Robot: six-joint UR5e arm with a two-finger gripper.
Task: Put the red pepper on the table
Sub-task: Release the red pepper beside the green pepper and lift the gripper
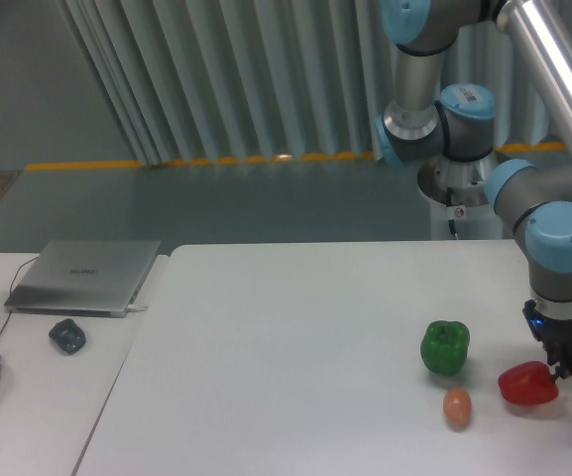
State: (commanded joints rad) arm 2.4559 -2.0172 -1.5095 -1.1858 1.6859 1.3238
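A green pepper [445,347] sits near a small orange-brown egg-shaped thing [456,407]. A closed laptop [86,275] and dark mouse [66,335] lie on the side desk [28,416].

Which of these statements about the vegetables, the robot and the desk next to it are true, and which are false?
1. The gripper is at the red pepper. True.
2. The green pepper lies right of the red one. False: it lies to the left.
3. The small orange-brown egg-shaped thing sits on top of the green pepper. False: it rests on the table, apart from it and nearer the camera.
4. The laptop is closed. True.
5. A dark mouse lies on the side desk. True.
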